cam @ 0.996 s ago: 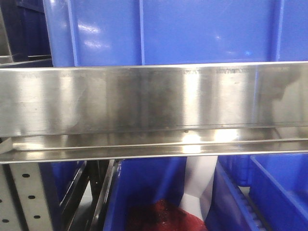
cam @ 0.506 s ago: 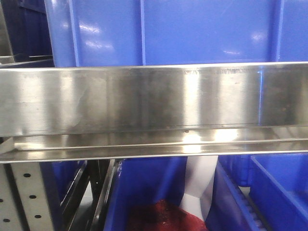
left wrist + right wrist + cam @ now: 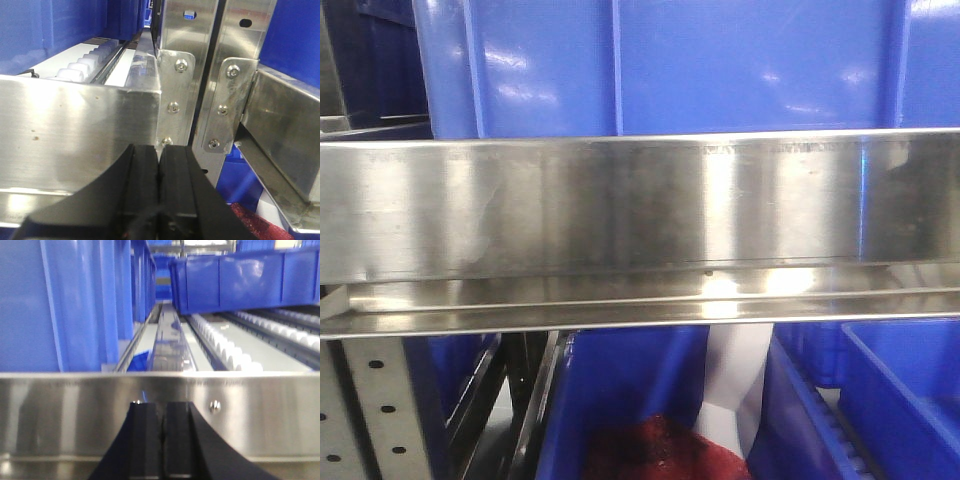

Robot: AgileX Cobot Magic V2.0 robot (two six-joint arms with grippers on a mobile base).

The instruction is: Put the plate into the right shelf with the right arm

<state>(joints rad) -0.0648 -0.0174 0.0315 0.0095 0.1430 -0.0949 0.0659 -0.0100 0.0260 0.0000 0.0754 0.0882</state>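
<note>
Plate: I cannot find it in any view. My right black two-finger gripper has fingers pressed together, empty, just before the shiny stainless-steel shelf rail; my left black gripper likewise.

Broad brushed stainless-steel front rail of right shelf blocking low entry, open roller lane behind it w/ clear room to a big blue plastic bin further back (right side), tall blue bin wall closing left.
</note>
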